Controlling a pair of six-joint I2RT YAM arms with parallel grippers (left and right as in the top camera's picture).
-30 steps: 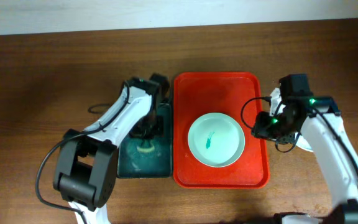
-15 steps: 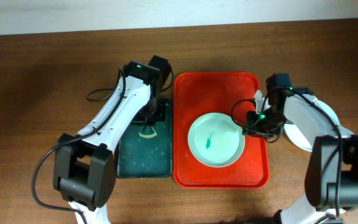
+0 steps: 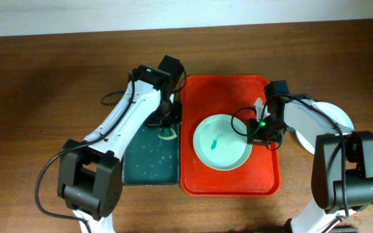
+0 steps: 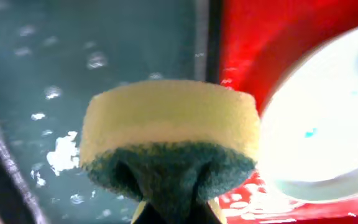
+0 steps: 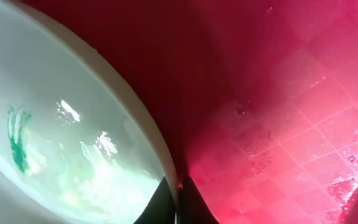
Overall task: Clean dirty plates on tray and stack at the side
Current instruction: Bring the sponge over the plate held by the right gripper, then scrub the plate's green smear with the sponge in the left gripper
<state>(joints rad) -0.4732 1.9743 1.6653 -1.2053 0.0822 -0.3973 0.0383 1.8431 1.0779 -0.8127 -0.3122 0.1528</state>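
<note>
A pale mint plate [image 3: 222, 142] with a teal smear [image 3: 214, 141] lies on the red tray [image 3: 230, 180]. My right gripper [image 3: 254, 131] is shut on the plate's right rim; in the right wrist view its dark fingertips [image 5: 166, 202] pinch the rim of the plate [image 5: 55, 143]. My left gripper [image 3: 168, 122] is shut on a yellow and green sponge [image 4: 169, 134], held above the green tray's right edge beside the red tray [image 4: 253, 50]. The plate also shows in the left wrist view [image 4: 328, 118]. A white clean plate [image 3: 326, 126] lies on the table to the right.
The dark green tray [image 3: 149, 160] with soapy droplets lies left of the red tray. The brown wooden table [image 3: 44, 97] stretches around. Black cables run near both arms.
My left gripper lifted the sponge from the green tray and moved it right toward the red tray. My right gripper moved left and closed on the plate's right rim.
</note>
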